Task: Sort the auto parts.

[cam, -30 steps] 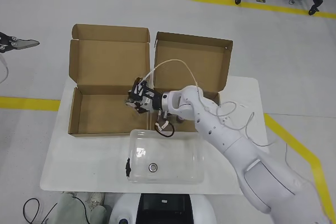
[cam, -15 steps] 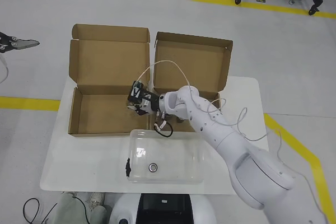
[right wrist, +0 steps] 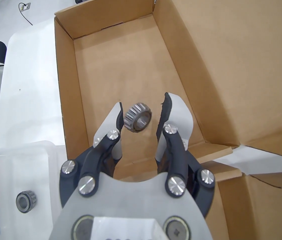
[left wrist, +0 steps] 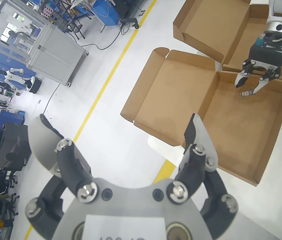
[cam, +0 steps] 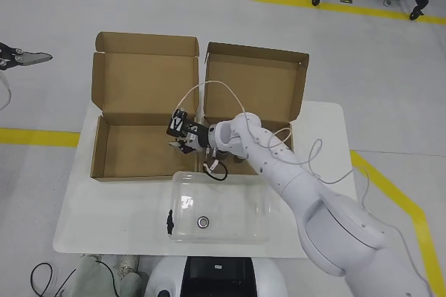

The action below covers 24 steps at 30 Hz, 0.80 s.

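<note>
My right gripper (right wrist: 143,101) hangs open over the left cardboard box (cam: 137,152), near its right wall. A toothed metal bearing (right wrist: 138,117) lies in the gap between the fingers, against one finger and clear of the other, above the box floor. The left wrist view shows that same gripper (left wrist: 248,88) with the bearing (left wrist: 247,93) at its tips. A second bearing (cam: 204,221) lies in the clear plastic bin (cam: 238,185) at the table's front. My left gripper (left wrist: 117,123) is open and empty, off the table to the left (cam: 30,56).
A second open cardboard box (cam: 256,82) stands to the right of the first, its lid up. A ragged black strip (cam: 169,221) sits at the bin's left side. A black cable loop (cam: 219,172) hangs under the right arm. Both boxes' raised lids stand at the back.
The right gripper has come down a little over the left box. The left arm has kept still.
</note>
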Each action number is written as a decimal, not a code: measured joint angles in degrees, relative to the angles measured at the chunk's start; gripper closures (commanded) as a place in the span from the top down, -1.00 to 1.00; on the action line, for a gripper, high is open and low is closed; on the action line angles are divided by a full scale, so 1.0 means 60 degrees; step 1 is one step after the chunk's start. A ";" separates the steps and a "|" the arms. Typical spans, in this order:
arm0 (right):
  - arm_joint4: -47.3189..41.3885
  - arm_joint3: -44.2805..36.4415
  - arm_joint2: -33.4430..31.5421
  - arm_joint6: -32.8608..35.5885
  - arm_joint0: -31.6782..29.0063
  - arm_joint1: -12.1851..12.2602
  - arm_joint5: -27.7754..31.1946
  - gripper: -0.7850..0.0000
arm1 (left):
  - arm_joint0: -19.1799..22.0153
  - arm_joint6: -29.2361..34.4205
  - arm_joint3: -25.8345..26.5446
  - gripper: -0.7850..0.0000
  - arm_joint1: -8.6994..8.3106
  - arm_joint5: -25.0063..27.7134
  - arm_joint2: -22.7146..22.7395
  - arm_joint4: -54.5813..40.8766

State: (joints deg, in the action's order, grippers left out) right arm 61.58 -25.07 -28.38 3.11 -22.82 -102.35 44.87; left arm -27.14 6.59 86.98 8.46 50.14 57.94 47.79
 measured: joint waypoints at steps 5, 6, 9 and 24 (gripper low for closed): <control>0.0124 0.0111 -0.0044 -0.0462 0.0085 -0.0065 -0.0006 -0.25 | 0.0000 0.0000 0.0000 1.00 0.0000 0.0000 0.0000 0.0000; 0.0173 0.0105 -0.0075 -0.0677 0.0123 -0.0061 -0.0018 -0.25 | 0.0000 0.0000 0.0000 1.00 0.0000 0.0000 0.0000 0.0000; 0.0406 -0.0003 -0.0120 -0.1208 0.0221 -0.0020 0.0093 -0.24 | 0.0000 0.0000 0.0000 1.00 0.0000 0.0000 0.0000 0.0000; 0.1943 -0.2727 -0.0401 -0.1088 -0.0332 0.0667 0.0702 -0.18 | 0.0000 0.0000 0.0000 1.00 0.0000 0.0000 0.0000 0.0000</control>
State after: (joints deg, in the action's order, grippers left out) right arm 73.24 -41.44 -30.79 -3.42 -24.82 -98.35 49.09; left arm -27.14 6.59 86.98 8.46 50.14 57.94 47.79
